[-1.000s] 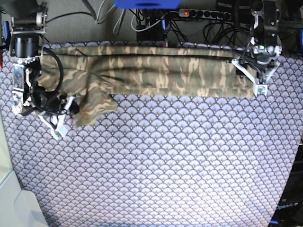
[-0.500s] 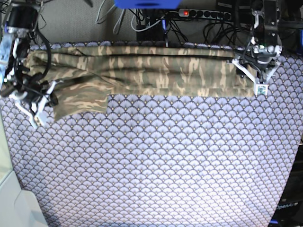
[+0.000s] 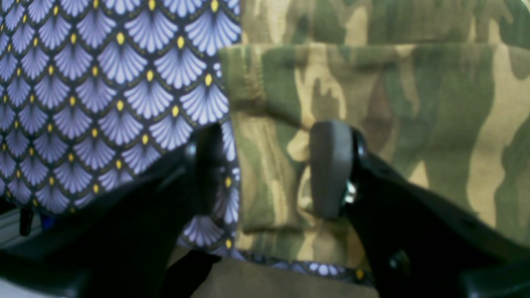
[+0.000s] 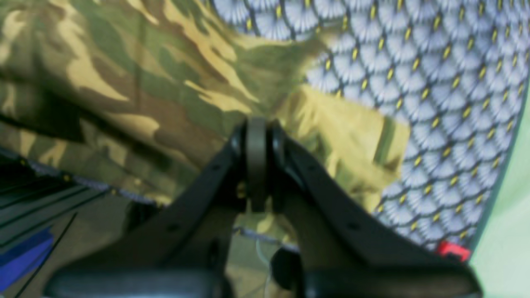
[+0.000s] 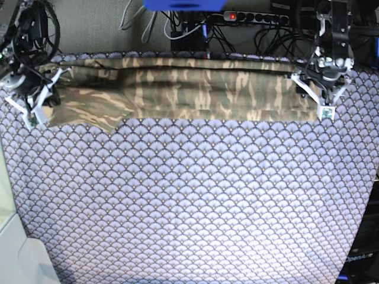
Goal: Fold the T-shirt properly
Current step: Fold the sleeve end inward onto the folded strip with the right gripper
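Base view: T-shirt (image 5: 195, 94) sleeve now pulled leftward.

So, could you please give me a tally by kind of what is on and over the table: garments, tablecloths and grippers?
Garments: 1, the camouflage T-shirt
Tablecloths: 1, the purple scallop-patterned tablecloth
Grippers: 2, the left gripper and the right gripper
Total: 4
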### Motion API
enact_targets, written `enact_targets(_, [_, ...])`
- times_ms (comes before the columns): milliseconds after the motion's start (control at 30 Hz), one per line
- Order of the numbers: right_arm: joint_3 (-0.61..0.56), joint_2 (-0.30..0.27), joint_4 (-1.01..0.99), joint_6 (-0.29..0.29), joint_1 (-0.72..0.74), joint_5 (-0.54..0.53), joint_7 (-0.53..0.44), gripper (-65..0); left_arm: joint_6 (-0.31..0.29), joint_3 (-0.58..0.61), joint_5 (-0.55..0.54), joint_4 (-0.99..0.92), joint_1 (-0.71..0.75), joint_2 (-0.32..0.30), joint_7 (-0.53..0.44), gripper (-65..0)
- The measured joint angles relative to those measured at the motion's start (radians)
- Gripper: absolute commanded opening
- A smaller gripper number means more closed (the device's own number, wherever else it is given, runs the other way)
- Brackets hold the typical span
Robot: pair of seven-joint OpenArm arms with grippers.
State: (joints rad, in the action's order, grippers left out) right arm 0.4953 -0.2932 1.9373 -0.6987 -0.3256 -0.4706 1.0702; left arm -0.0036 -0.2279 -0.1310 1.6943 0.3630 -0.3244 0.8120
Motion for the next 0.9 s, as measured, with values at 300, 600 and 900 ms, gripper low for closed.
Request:
enact_targets(300, [0.021, 0.031, 0.0, 0.0, -0.058, 0.003, -0.001, -65.0, 0.0, 0.0, 0.0, 0.0, 0.0, 0.0, 0.0, -31.6])
enact_targets(600, [0.035, 0.072, -0.002, 0.0, -0.071, 0.005, 0.0, -65.0, 0.0, 0.0, 0.001, 0.0, 0.002, 0.0, 0.0, -31.6])
enact_targets(900, [0.066, 0.069, -0.053, 0.0, -0.071, 0.006, -0.007, -61.0, 0.0, 0.0, 0.0, 0.0, 0.008, 0.0, -0.005, -31.6])
